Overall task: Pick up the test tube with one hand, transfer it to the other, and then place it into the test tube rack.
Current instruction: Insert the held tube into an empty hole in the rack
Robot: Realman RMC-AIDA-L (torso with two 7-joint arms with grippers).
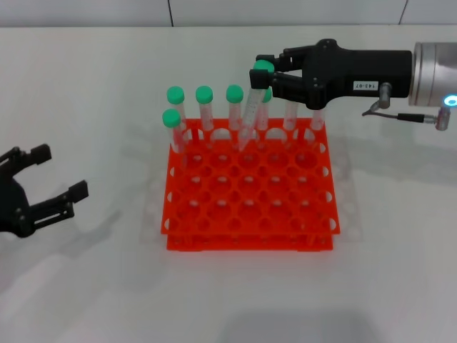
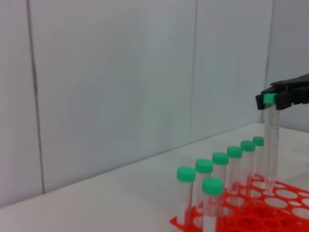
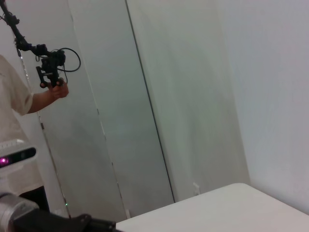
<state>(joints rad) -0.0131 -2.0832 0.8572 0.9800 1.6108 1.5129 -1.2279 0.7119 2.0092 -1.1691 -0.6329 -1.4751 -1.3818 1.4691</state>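
The test tube [image 1: 250, 114] hangs tilted over the back rows of the orange-red test tube rack [image 1: 250, 209]. My right gripper [image 1: 263, 76] is shut on its green cap, reaching in from the right. The tube's lower tip is at the rack's top tier, at a hole just in front of the back row. In the left wrist view, the same tube [image 2: 271, 140] is held by the right gripper [image 2: 270, 99] above the rack [image 2: 275, 212]. My left gripper [image 1: 58, 171] is open and holds nothing, low over the table left of the rack.
Several other green-capped tubes [image 1: 204, 107] stand upright along the rack's back row and left edge, close beside the held tube. White tabletop [image 1: 86, 286] surrounds the rack. The right wrist view shows a wall and a person's arm [image 3: 43, 99] far off.
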